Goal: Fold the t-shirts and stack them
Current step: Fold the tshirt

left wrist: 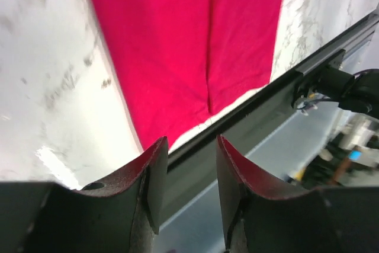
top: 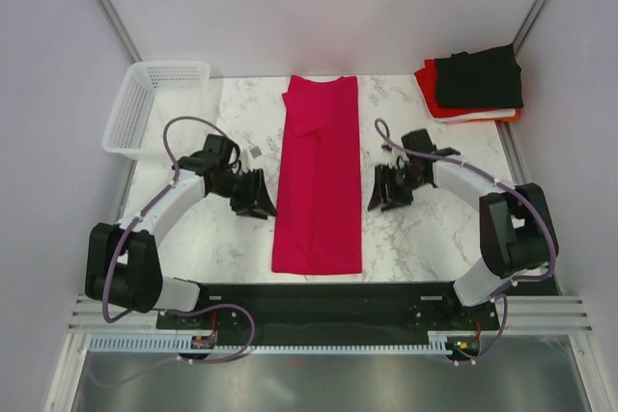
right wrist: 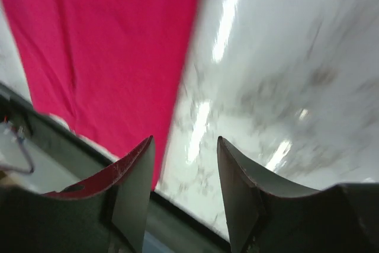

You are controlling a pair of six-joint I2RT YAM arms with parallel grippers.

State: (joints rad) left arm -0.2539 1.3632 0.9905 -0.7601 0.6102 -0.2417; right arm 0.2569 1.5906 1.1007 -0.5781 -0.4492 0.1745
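A crimson-pink t-shirt [top: 320, 176] lies flat down the middle of the marble table, folded into a long narrow strip with its collar at the far end. It also fills the upper part of the left wrist view [left wrist: 189, 39] and the upper left of the right wrist view [right wrist: 106, 45]. My left gripper [top: 257, 195] hovers just left of the strip, open and empty [left wrist: 188, 149]. Just right of the strip is my right gripper [top: 384, 190], also open with nothing between its fingers [right wrist: 183, 152]. Folded black [top: 480, 78], orange-red [top: 430, 92] and white t-shirts form a stack at the back right.
A white mesh basket [top: 145, 103] stands at the back left corner. The black base rail [top: 319, 293] runs along the table's near edge, below the shirt's hem. Grey walls enclose the table on three sides.
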